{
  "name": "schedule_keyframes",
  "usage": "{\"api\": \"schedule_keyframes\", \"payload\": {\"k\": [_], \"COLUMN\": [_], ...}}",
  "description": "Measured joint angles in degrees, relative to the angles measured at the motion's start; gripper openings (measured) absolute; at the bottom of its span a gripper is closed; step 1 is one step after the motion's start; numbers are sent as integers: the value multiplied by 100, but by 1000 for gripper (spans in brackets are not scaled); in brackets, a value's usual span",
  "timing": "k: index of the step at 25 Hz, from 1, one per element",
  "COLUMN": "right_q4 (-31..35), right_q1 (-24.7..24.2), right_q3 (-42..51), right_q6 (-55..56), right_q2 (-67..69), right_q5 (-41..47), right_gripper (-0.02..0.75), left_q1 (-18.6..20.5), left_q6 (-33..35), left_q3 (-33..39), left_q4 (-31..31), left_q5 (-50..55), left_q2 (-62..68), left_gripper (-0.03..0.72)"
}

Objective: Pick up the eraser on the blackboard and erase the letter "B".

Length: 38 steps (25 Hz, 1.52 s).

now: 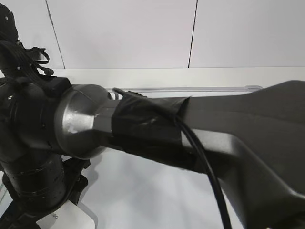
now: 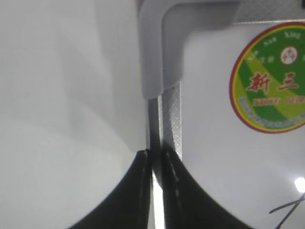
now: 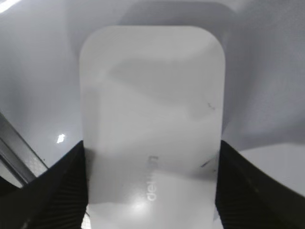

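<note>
In the right wrist view the white eraser (image 3: 152,86) lies lengthwise between the two black fingers of my right gripper (image 3: 150,157), which press on its long sides. The white blackboard (image 3: 267,71) lies under it. In the exterior view a corner of the eraser (image 1: 71,217) shows at the bottom left, below the right arm's wrist (image 1: 38,186). My left gripper (image 2: 156,155) is shut on the silver frame edge of the blackboard (image 2: 172,114), near its grey corner (image 2: 164,47). The letter "B" is out of view; only a thin black stroke (image 2: 288,210) shows.
The right arm (image 1: 214,138) crosses the exterior view and hides most of the board (image 1: 143,191). A round green sticker (image 2: 271,78) sits near the board's corner. The board's far frame edge (image 1: 214,88) lies near a white wall.
</note>
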Motion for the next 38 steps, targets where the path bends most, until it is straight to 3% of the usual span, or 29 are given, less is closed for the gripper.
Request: {"api": "schedule_keyframes", "payload": {"k": [6,18,29,38], "right_q4": [-22,-424,-438,-910], "right_q1": [-265,-1933,-2206,-2345], "right_q3": [-3,-26,-8,146], "right_q6": [193,385,399,551], "right_q2": [0,0,-63,-785], "right_q5": [-10,-40,-77,4], "right_gripper": [547,547,547,547], "left_q1": [0,0,0,0], "left_q6": [0,0,0,0], "left_q3": [0,0,0,-4], "left_q4": [0,0,2,27], "left_q5": [0,0,0,14], "left_q2": [0,0,0,0], "left_gripper": [33,33,33,33]}}
